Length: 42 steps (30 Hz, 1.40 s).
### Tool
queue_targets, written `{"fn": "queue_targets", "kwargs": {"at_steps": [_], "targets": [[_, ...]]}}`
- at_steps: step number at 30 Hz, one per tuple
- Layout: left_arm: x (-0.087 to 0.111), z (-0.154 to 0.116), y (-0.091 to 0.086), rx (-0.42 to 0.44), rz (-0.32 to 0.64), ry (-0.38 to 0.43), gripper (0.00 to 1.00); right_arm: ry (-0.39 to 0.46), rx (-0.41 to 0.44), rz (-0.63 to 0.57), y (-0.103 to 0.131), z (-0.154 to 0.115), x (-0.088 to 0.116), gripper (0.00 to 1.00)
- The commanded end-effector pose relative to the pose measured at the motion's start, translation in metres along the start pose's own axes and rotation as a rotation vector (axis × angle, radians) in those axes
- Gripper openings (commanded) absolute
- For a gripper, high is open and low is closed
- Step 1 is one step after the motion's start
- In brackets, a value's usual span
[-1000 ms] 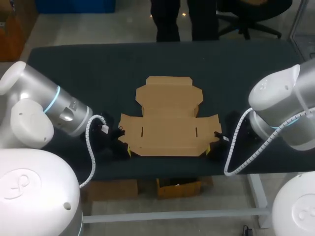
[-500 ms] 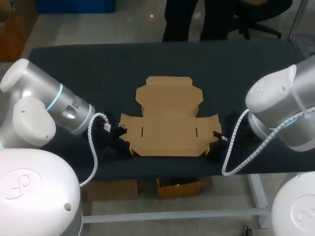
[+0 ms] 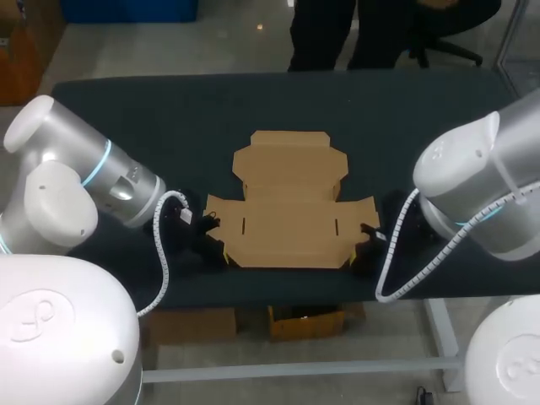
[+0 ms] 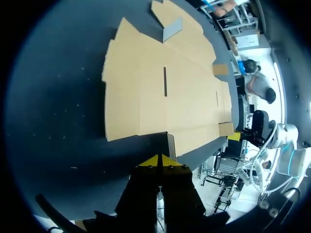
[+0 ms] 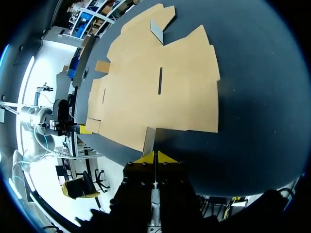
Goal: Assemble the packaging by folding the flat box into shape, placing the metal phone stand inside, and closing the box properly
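Low at the near edge of the table (image 3: pixel 169 118), both arms angle inward. Left gripper (image 3: pixel 221 253) (image 4: pixel 159 162) sits at the near-left corner of the flat cardboard box (image 3: pixel 291 211), right gripper (image 3: pixel 354 257) (image 5: pixel 154 158) at its near-right corner. Both grippers' yellow tips are pressed together. One box, unfolded, mid-table.

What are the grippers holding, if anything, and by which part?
Left gripper and right gripper each hold nothing, shut beside a raised corner flap of the box.
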State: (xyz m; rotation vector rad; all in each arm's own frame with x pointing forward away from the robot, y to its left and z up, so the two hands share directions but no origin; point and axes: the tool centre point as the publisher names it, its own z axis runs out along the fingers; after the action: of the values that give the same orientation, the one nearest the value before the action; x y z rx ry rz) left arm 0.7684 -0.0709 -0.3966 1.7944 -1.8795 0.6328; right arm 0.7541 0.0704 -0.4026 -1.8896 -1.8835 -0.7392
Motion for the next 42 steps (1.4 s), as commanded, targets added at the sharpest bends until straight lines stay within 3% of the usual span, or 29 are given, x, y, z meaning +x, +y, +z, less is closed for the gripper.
{"fn": "queue_targets", "kwargs": {"at_steps": [1,11,19,42], "targets": [[0.001,0.001,-0.002,-0.002,-0.003,-0.009,0.0,-0.002,0.004,0.001,0.003,0.002,-0.001,0.0],[-0.002,0.001,-0.002,-0.004,-0.012,-0.012,0.0,0.009,0.013,0.019,0.01,0.005,-0.008,0.0],[-0.003,0.001,-0.005,-0.005,-0.017,-0.02,0.0,0.009,0.017,0.012,0.014,0.006,-0.003,0.0],[0.02,0.002,-0.007,-0.01,0.04,-0.047,0.0,-0.017,0.023,-0.034,0.004,0.008,0.015,0.0]]}}
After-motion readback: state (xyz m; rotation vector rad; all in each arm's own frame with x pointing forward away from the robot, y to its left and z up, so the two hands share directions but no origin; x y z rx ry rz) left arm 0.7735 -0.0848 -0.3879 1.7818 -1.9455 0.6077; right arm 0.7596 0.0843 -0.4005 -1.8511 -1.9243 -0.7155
